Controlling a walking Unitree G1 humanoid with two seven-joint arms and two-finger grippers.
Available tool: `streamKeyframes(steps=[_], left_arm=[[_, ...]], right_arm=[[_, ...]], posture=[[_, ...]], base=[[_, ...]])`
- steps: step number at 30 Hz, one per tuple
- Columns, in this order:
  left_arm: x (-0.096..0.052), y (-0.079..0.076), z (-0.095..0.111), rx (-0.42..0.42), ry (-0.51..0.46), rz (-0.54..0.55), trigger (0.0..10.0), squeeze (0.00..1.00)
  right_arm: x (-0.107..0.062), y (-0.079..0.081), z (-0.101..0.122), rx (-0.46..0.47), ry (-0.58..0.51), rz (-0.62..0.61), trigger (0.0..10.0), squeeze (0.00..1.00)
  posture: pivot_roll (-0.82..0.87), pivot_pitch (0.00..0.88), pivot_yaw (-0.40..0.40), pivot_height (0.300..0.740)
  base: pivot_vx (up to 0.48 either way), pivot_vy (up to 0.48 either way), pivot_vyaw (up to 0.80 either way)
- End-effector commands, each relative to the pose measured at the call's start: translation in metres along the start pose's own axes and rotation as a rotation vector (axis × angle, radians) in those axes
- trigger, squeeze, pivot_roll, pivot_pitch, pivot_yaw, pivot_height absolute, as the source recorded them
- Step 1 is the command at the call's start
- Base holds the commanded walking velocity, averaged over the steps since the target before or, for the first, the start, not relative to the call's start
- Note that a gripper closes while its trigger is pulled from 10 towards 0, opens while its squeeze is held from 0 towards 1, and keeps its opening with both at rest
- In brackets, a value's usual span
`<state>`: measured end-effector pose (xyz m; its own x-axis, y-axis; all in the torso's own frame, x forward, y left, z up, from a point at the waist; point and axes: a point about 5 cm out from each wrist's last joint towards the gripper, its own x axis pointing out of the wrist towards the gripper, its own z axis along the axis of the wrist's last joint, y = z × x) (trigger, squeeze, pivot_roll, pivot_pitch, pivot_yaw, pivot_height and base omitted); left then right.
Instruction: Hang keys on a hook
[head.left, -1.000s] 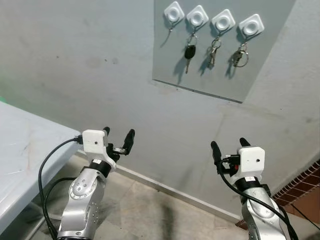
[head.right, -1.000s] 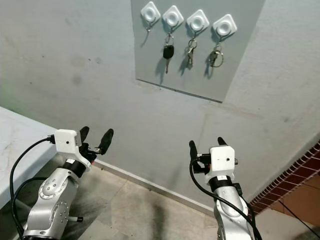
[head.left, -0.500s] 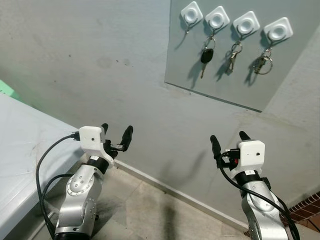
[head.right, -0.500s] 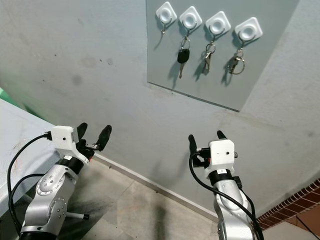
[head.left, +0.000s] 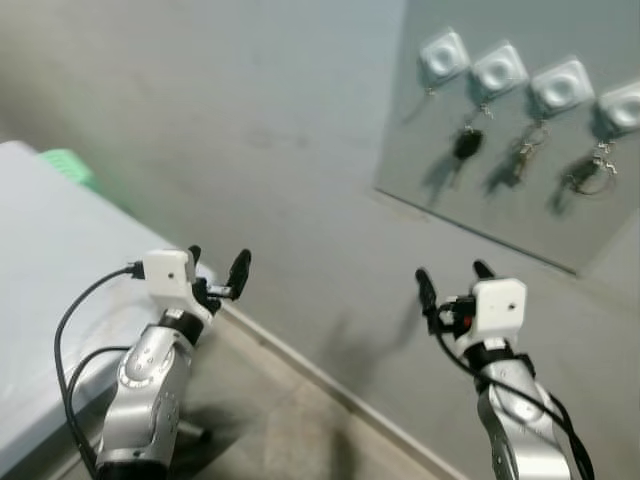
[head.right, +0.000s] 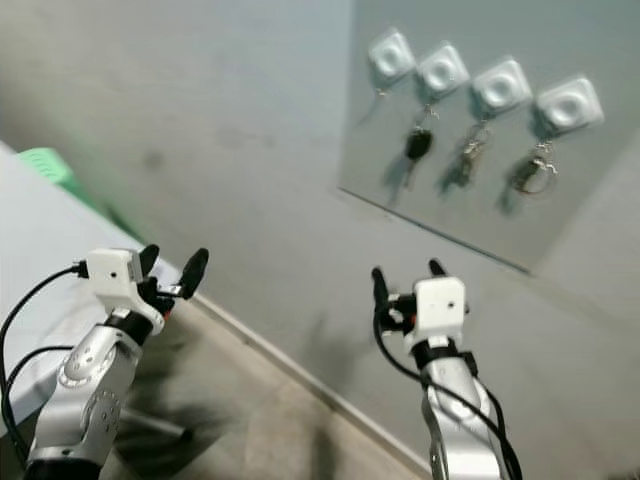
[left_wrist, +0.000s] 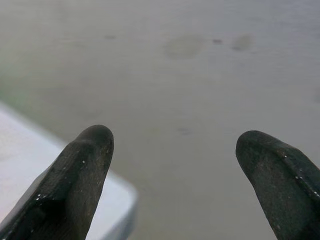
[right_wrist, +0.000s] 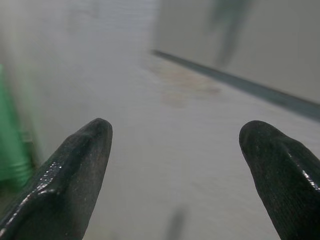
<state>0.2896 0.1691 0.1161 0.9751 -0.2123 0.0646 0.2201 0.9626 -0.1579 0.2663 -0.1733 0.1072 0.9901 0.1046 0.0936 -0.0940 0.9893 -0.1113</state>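
A grey board (head.left: 520, 130) on the wall carries a row of white hooks. The leftmost hook (head.left: 443, 52) is bare. A black key (head.left: 466, 143), a key bunch (head.left: 522, 152) and a ringed key set (head.left: 590, 170) hang from the other three. My left gripper (head.left: 217, 265) is open and empty, held up well below and left of the board. My right gripper (head.left: 450, 273) is open and empty too, below the board. In the left wrist view the left gripper (left_wrist: 172, 145) faces bare wall. In the right wrist view the right gripper (right_wrist: 175, 135) faces the wall and the board's lower edge.
A white table (head.left: 40, 260) stands at my left, its corner close to the left arm. Something green (head.left: 65, 165) sits behind it against the wall. A tiled floor (head.left: 290, 430) meets the grey wall at a pale baseboard. The head views are blurred.
The camera has swung left: the board has slid to the right edge of the view and more of the table and the green thing show. Both arms keep their raised pose, fingers open.
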Motion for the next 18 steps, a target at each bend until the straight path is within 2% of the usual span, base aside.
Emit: streamKeyframes(steps=[1,18], left_arm=[[0.0012,-0.0026,0.0033,0.002,-0.005,-0.014,10.0,0.0],[0.0016,-0.0049,0.0038,0.009,-0.001,-0.026,10.0,0.0]], right_arm=[[-0.0027,-0.0038,0.0011,0.0,0.0,-0.015,10.0,0.0],[-0.0015,-0.0083,0.0046,-0.005,-0.004,-0.014,10.0,0.0]], posture=[[-0.01,0.025,-0.008,0.732],[0.0,0.043,-0.016,0.732]], base=[[0.0,0.0,0.8],[0.0,0.0,0.8]])
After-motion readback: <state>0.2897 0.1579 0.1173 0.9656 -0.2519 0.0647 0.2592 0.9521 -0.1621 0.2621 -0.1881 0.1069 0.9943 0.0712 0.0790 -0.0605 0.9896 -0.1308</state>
